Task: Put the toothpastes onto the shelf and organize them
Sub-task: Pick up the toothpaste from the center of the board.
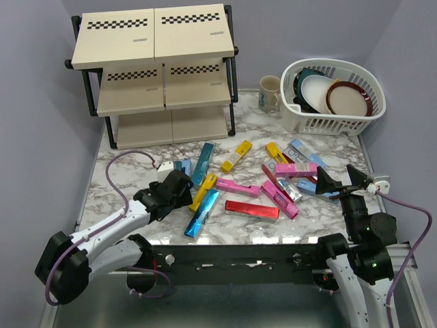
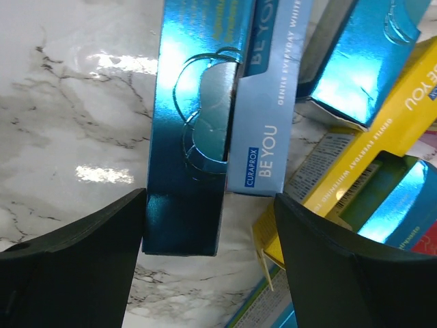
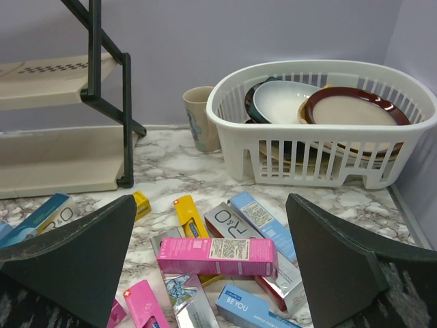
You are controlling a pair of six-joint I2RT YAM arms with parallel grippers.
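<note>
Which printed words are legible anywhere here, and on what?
"CURAPROX BE YOU", "GENTLE EVERYDAY": light blue carton
"GENTLE EVERYDAY WHITENING": yellow carton
"R&O": silver carton
"BE YOU": pale blue carton
All other print is too small or blurred.

Marble table [image 1: 311, 229], toothpastes [image 1: 251, 209], shelf [image 1: 153, 37], basket [image 1: 304, 124], probable mug [image 1: 270, 93]

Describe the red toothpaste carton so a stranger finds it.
Find the marble table with the shelf at its back. In the scatter before it, the red carton lies crosswise near the front edge. A metallic blue carton lies left of it, a pink carton right; only it shows a full red face.
</note>
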